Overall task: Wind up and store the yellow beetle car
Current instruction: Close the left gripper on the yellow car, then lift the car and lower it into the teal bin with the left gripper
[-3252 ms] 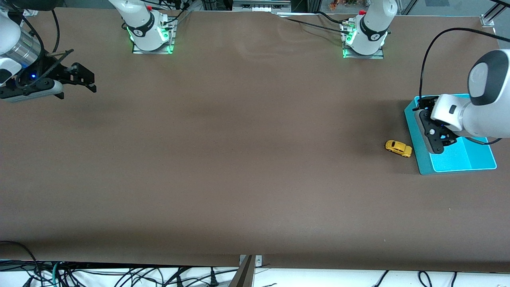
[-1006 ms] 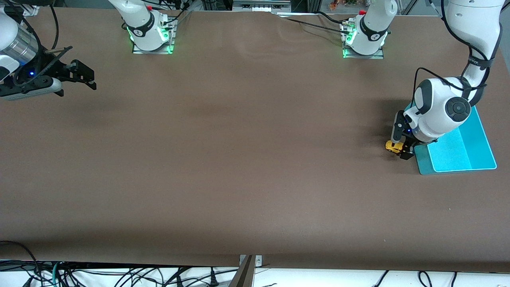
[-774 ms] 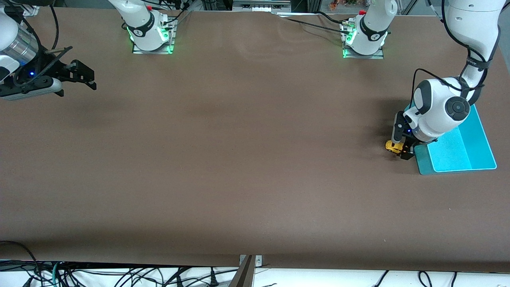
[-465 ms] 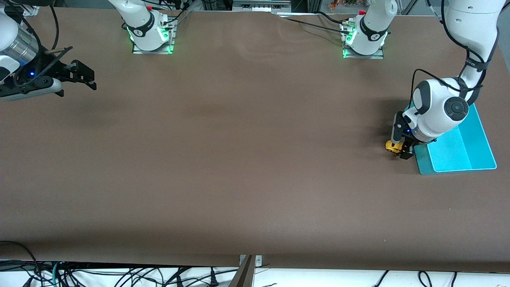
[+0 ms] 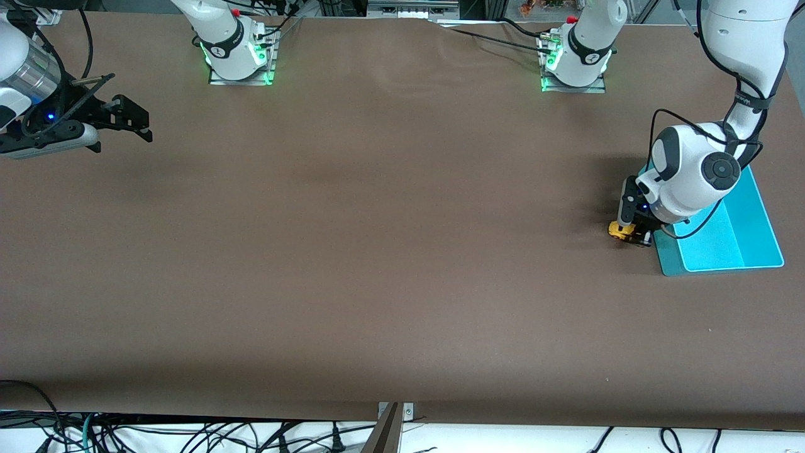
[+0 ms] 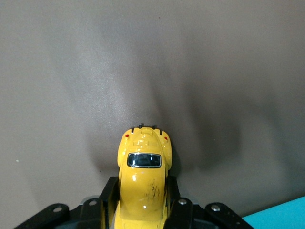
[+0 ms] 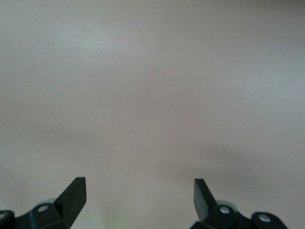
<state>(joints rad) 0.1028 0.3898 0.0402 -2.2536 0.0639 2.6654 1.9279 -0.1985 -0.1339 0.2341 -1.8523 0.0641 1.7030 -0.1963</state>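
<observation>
The fingers [image 7: 76, 193] of the right gripper [image 5: 129, 123] stood wide apart with nothing between them, up in the air over the desk [image 5: 377, 251] near the corner at the right arm's end, where that arm waited. Toward the left arm's end of the desk, the left gripper [image 5: 632, 231] was down at the surface, its fingers [image 6: 107, 200] closed against both sides of the yellow beetle car [image 6: 143, 183]. The car sat just beside the blue tray [image 5: 748, 245], on the desk and not in it. So the grasp looked made; whether any winding was done cannot be told, and the storing in the tray was still left.
</observation>
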